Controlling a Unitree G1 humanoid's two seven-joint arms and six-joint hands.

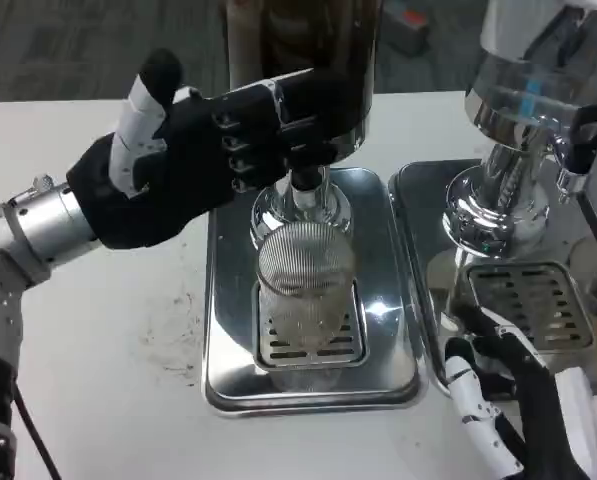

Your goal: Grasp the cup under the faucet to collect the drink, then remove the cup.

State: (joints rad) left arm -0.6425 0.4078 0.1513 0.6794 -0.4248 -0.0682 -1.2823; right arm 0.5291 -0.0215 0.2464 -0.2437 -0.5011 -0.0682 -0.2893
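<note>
Upright, the ribbed clear glass cup was seen below and right of the nearer left hand, its fingers loosely apart, empty.

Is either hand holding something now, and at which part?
The left hand reaches the dispenser tap; a grip cannot be told. The right hand holds nothing. The cup stands free.

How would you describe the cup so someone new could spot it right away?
Find the left steel tray on the white table, below the dark dispenser. On its slotted grate, under the faucet, stands the cup. It is the only clear, ribbed thing among polished metal.
</note>
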